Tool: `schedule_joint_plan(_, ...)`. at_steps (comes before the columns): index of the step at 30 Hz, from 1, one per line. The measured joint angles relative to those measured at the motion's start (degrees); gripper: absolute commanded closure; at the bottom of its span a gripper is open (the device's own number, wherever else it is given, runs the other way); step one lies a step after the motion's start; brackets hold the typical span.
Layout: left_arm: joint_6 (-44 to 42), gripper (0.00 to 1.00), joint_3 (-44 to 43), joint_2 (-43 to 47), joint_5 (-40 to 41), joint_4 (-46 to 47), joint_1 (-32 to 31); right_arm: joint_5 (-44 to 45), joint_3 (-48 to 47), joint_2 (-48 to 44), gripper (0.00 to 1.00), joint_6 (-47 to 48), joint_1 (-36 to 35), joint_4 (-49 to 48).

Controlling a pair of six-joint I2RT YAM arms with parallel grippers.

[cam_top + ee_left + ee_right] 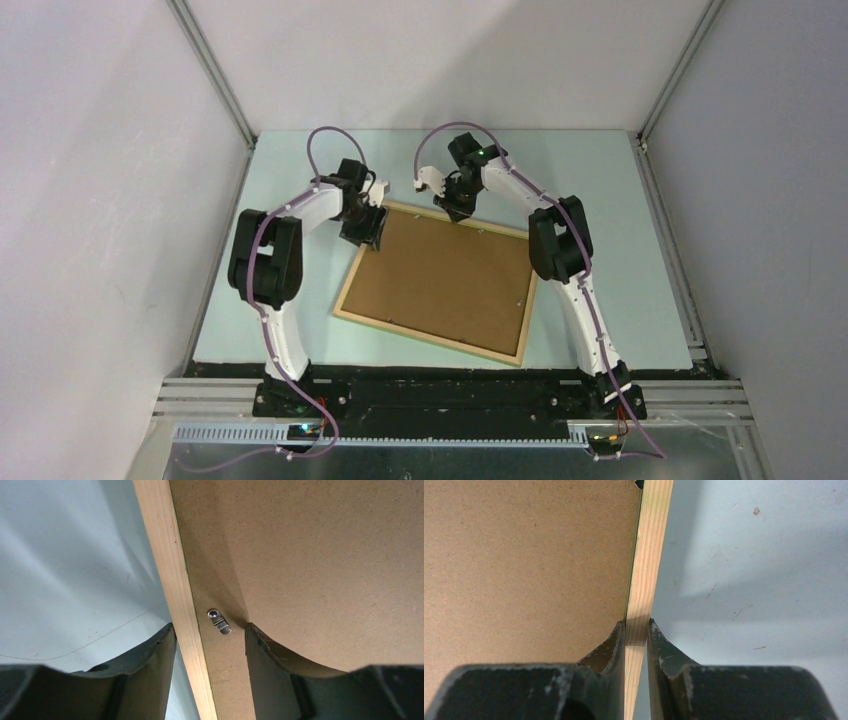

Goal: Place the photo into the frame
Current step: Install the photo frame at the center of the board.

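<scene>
The frame [430, 340] lies face down on the table, its light wood back rail up. Inside it sits the photo [445, 280] with only its plain brown board back showing; the picture side is hidden. My left gripper [365, 232] is at the frame's far left corner. In the left wrist view it is open [210, 635], straddling the wooden rail [172, 570] and a small metal clip [219, 621] on the board [310, 555]. My right gripper [458, 212] is at the far edge, shut [636, 625] on the frame's rail [651, 555] beside the board [524, 555].
The pale blue-green table mat [600, 200] is boxed in by white walls on the left, back and right, with metal posts [215, 75] at the back corners. The arm bases stand along the black near edge [450, 385].
</scene>
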State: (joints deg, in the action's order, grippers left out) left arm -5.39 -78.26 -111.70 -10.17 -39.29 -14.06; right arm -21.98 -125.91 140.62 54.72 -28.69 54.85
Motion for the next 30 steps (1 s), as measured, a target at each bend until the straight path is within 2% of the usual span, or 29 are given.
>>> schedule_joint_plan(9, 0.22, 0.6, -0.28, -0.09, 0.98, 0.0, 0.46, -0.17, 2.43, -1.25, 1.0, -0.28, 0.09, -2.05)
schedule_joint_plan(19, 0.35, 0.61, -0.94, -0.52, 1.01, -0.57, 0.74, -0.42, 4.04, -2.01, 1.0, -0.9, 0.2, -3.52)
schedule_joint_plan(30, -0.22, 0.72, -0.94, -0.5, 1.42, -0.55, 0.94, -0.42, 4.39, -2.21, 1.0, -1.16, 0.2, -3.89)
